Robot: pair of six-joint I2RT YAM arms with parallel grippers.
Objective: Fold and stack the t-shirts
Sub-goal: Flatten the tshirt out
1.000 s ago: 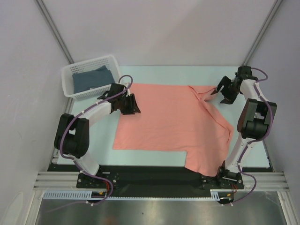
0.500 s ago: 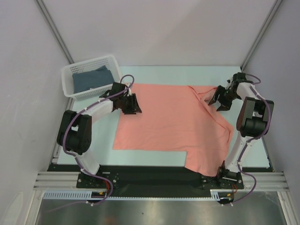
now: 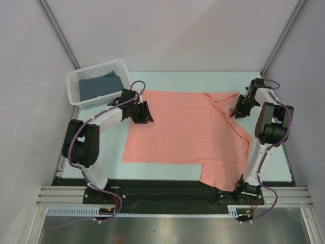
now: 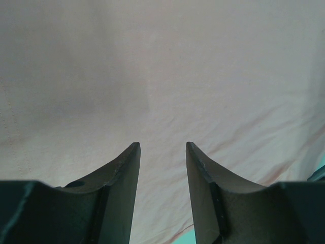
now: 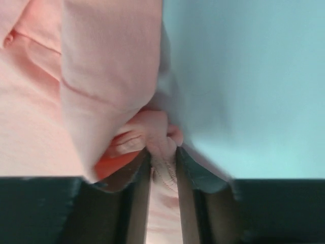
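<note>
The salmon-pink t-shirt (image 3: pixel 183 134) was found spread across the middle of the pale table (image 3: pixel 167 81) in the top view. Most of it lay flat. Its lower-right portion reached onto the dark strip (image 3: pixel 152 190) along the table's near edge. A raised crease was noted running from the garment's upper-right corner diagonally down toward the right edge of the cloth, and that corner was rumpled.

The dark slate-blue t-shirt (image 3: pixel 99 87) was recorded in the upper left of the frame, lying inside the white lattice basket (image 3: pixel 122 65), apart from the pink garment.

The right gripper (image 3: pixel 236 109) was located at the rumpled upper-right corner of the pink garment. In the right wrist view its fingers (image 5: pixel 136 178) were drawn close together, with a bunched fold of pink cloth pinched between them; bare table was seen to the right of the fold.

The left gripper (image 3: pixel 145 113) was located at the upper-left edge of the pink garment, just beside the basket's lower-right corner. In the left wrist view its fingers (image 4: pixel 124 173) stood apart with nothing gripped between them, and smooth pink cloth filled the frame beyond. Whether the fingertips touched the cloth could not be determined.
</note>
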